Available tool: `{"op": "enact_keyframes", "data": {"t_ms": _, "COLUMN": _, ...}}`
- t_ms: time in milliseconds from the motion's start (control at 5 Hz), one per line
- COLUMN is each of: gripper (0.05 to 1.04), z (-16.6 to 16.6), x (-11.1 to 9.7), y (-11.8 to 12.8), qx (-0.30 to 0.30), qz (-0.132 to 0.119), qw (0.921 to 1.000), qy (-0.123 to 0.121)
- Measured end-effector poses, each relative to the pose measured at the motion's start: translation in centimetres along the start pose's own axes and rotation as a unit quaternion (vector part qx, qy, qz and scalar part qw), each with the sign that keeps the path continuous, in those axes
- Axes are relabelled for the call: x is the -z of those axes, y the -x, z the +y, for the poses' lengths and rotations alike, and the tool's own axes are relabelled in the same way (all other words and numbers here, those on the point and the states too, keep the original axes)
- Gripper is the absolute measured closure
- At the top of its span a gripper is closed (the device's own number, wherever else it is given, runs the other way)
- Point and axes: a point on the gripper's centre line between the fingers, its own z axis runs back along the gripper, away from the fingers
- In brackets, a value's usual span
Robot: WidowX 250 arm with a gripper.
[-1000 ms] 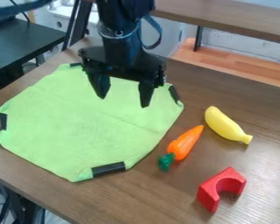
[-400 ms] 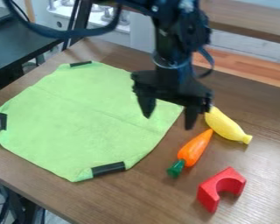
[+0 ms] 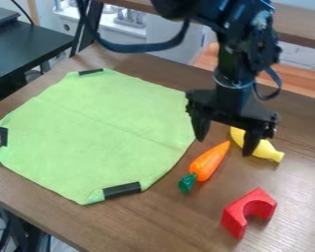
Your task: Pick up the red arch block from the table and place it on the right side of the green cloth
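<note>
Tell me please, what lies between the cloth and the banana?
Between the cloth and the banana lies the carrot, as the camera view shows. There, the open hand also hangs across that stretch.

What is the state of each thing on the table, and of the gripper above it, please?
Gripper: open, holding nothing
Orange carrot: lying on the table, whole
Yellow banana: lying on the table, partly hidden behind the gripper
Green cloth: spread out, with a faint crease across it
Black strip: attached along the cloth's near edge
Red block: resting on the table, its curved notch unfilled
</note>
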Motion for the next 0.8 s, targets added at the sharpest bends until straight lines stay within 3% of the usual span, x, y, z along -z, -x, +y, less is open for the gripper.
{"op": "enact_keyframes", "data": {"t_ms": 400, "gripper": 0.085, "z": -3.2, "x": 2.4, "y": 1.1, "qx": 0.047, "qz": 0.02, "qw": 0.9987, "qy": 0.007}}
{"op": "enact_keyframes", "data": {"t_ms": 800, "gripper": 0.085, "z": -5.0, "x": 3.3, "y": 2.3, "qx": 0.073, "qz": 0.024, "qw": 0.9969, "qy": 0.017}}
